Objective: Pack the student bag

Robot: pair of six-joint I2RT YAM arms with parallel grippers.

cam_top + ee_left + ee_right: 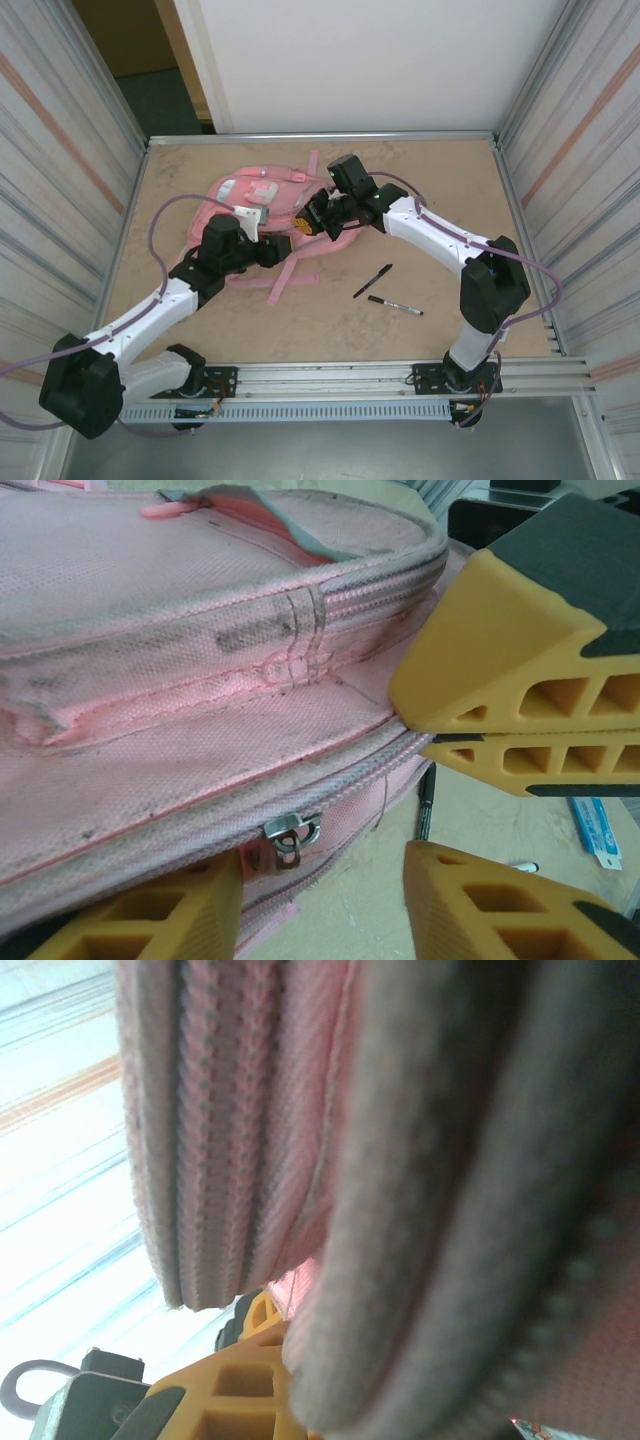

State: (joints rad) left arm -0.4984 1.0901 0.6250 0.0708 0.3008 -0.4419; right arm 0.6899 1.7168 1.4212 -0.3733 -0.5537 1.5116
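Bag [262,205] lies flat on counter [420,190], left of centre, straps trailing toward arm bases. R fingers [500,650] closed, pinching bag's right edge at the zip seam; in R wrist view the fabric hangs right against them. L fingers [480,900] stand apart, gripping nothing, at bag's near edge w/ zip pull [290,835] just above the gap; two pens [372,281] on counter to the right, apart from bag.
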